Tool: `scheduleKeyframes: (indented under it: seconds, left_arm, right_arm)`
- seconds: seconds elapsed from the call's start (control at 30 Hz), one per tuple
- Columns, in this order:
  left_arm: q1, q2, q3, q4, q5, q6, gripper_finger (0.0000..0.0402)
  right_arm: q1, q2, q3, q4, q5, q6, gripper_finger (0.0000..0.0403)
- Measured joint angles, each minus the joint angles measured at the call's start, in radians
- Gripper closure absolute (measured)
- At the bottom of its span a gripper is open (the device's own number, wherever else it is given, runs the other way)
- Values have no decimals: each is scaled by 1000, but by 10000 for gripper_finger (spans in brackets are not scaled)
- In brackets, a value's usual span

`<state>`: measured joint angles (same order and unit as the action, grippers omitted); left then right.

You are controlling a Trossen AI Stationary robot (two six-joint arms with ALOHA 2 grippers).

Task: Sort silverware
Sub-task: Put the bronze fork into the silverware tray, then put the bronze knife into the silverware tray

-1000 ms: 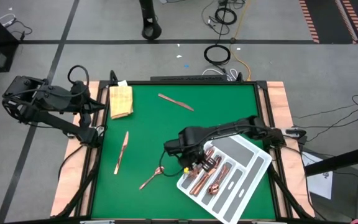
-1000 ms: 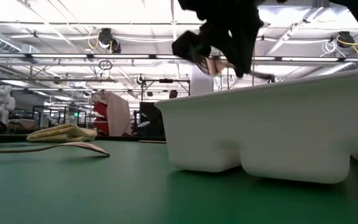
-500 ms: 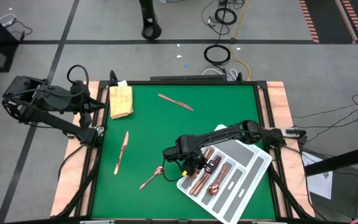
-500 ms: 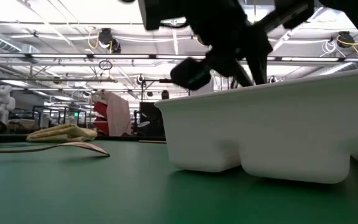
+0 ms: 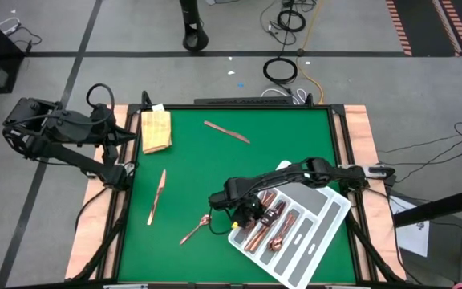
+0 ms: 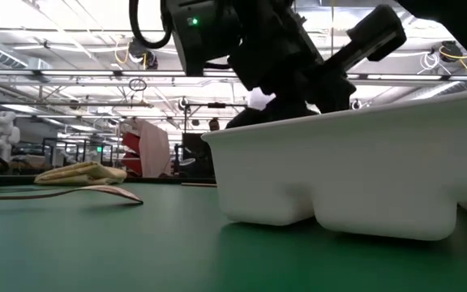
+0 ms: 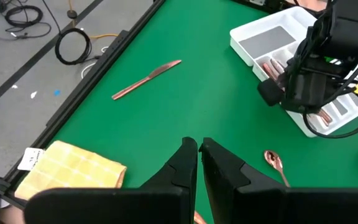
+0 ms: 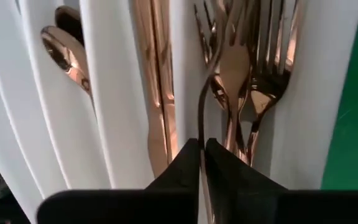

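Observation:
The white-and-grey divided tray (image 5: pixel 337 210) sits at the table's near right, with several copper pieces in its slots. My right gripper (image 5: pixel 253 213) is lowered into the tray's left end, shut on a copper fork (image 8: pixel 211 59) above the slot where other forks (image 8: pixel 263 74) lie. On the green mat lie two loose knives (image 5: pixel 227 131) (image 5: pixel 157 195) and a spoon (image 5: pixel 195 230). My left gripper (image 7: pixel 199 152) is shut and waits off the table's left edge. My right gripper pinches the fork by its handle (image 8: pixel 201 121) between the two fingertips. The fork is seen edge-on and runs forward from the fingers, along the fork slot, its tines (image 8: pixel 221 22) at the far end. Whether it rests on the forks below cannot be told.
A folded yellow cloth (image 5: pixel 156 130) lies at the far left corner of the mat. In the tray, spoons (image 8: pixel 64 53) and knives (image 8: pixel 157 74) fill the slots beside the forks. The tray's white wall (image 6: pixel 363 170) blocks the low view of the gripper's fingertips.
My right gripper has moved down into the tray with the fork, sinking behind the tray's wall in the low view, and its wrist has shifted a little toward the table's near left. The loose pieces on the mat have stayed put.

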<state>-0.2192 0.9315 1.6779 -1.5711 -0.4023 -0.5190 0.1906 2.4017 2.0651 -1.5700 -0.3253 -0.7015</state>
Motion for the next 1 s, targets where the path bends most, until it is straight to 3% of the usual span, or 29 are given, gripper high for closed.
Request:
scheduleKeyframes:
  seconds: [0.23,0.47,0.7,0.83,1.0]
  left_arm:
    - [0,0,0,0,0,0,370]
    - [0,1,0,0,0,0,370]
    - [0,17,0,0,0,-86,370]
    - [0,41,0,0,1,-186,370]
    - [0,86,-44,1,-3,-353,370]
  right_arm:
    - [0,-1,-1,11,15,37,334]
    - [-4,-2,25,20,23,205,277]
    - [-12,-4,163,2,43,295,262]
    - [-15,-21,259,-1,30,424,262]
    - [-14,-175,275,1,6,602,261]
